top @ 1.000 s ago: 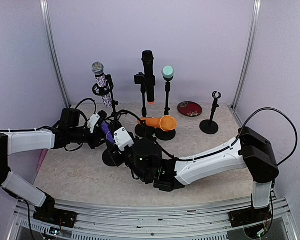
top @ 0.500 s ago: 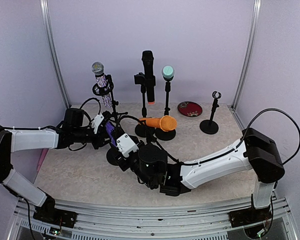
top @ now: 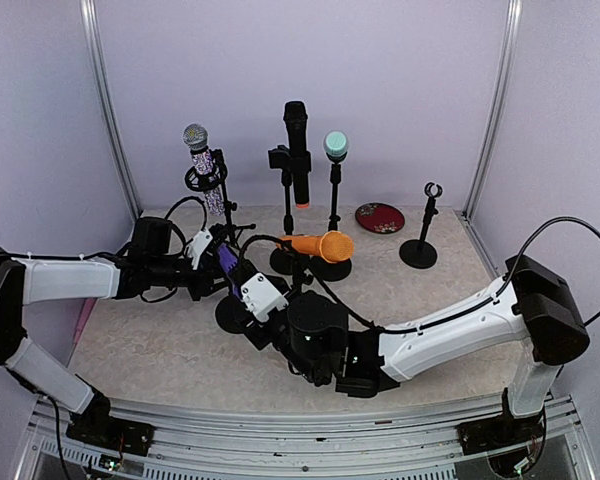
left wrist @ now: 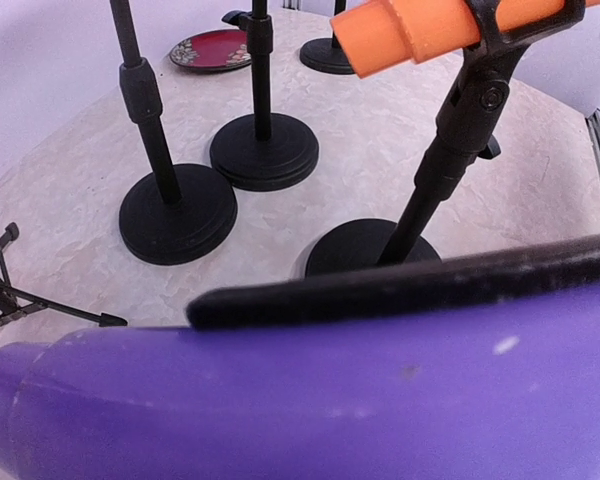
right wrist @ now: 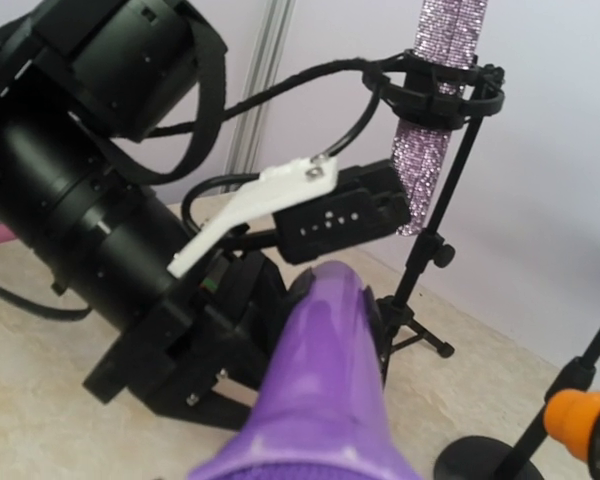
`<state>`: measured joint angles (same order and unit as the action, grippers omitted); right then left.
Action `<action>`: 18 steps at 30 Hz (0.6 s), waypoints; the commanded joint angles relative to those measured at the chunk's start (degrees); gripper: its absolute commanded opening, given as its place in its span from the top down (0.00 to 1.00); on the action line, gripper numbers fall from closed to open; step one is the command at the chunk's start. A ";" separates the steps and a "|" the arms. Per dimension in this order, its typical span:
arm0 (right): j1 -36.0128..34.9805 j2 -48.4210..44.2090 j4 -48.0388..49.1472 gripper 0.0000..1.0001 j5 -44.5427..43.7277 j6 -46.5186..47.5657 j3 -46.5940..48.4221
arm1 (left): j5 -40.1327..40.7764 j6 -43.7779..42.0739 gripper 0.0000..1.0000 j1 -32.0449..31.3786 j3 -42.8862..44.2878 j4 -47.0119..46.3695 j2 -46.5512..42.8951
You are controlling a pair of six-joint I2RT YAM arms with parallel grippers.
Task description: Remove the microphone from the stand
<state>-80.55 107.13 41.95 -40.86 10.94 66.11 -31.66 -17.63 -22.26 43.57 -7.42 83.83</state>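
Marble tabletop: left fingers clench purple microphone; right fingers, cannot tell

blocked: mic stands crowding centre-left | free: table front left

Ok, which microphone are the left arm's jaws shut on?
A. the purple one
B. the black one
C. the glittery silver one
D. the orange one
A: the purple microphone fills the left wrist view, and the right wrist view shows it running into the jaws of the left gripper.
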 commanded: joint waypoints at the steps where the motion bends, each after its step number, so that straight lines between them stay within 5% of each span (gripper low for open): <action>1: -7.11 -10.04 11.44 1.00 -3.39 1.75 -0.52 | 21.83 3.19 1.00 5.27 0.62 1.99 3.78; 8: -9.17 -13.23 9.22 1.00 -5.17 1.71 -2.03 | 19.94 1.79 1.00 4.96 0.24 2.13 3.04; 15: -10.85 -16.23 3.44 1.00 -7.57 -0.95 -3.28 | 8.60 -3.72 1.00 2.11 0.73 6.99 0.57; 17: -11.06 -17.10 1.17 1.00 -7.69 -2.60 -3.81 | 6.80 -5.34 0.80 1.46 1.72 9.15 -0.11; 18: -11.11 -17.39 -0.43 1.00 -7.59 -3.85 -3.86 | 5.90 -6.04 0.55 1.37 2.62 12.21 -0.29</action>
<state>-92.18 91.00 44.12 -45.91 10.79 62.83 -27.35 -18.17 -20.12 44.71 -5.85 83.96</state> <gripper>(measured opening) 0.488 0.230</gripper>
